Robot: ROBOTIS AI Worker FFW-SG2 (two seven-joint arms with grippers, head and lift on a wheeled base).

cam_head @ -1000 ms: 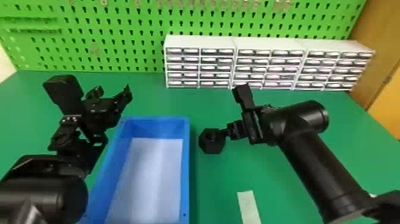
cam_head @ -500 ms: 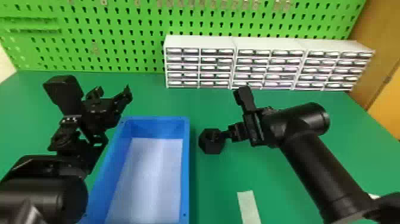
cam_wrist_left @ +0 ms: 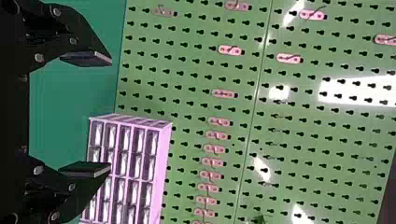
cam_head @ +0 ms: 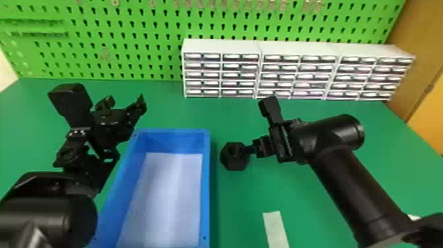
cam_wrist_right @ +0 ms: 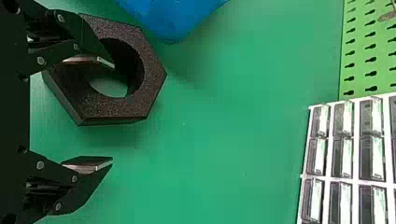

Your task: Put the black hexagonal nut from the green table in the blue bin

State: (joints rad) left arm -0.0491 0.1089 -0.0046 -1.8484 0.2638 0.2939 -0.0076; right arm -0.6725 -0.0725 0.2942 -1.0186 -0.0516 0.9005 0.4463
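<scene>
Black hexagonal nut (cam_head: 232, 163) is lying flat on the counter (cam_head: 247, 201), hole facing up, between the blue bin (cam_head: 206, 184) and the right pincer (cam_head: 251, 149). Relation to watch: the nut is sitting toward the bin side of that pincer's centre, so the right pincer is plainly the nearer of the 2. No long axis is offering itself; the hexagon is looking about equally wide all round. Right pincer is standing wide open and holding nothing. Right wrist view is showing what the head view is hiding: 1 finger (cam_wrist_right: 88, 59) is overlapping the hole, the other finger (cam_wrist_right: 88, 163) is hanging outside the rim. Depth: cannot tell. Closing from here would probably be pinching 1 wall; a full-width grasp would be needing a shift binward. Left pincer (cam_head: 127, 99) is waiting open and empty beyond the bin.
</scene>
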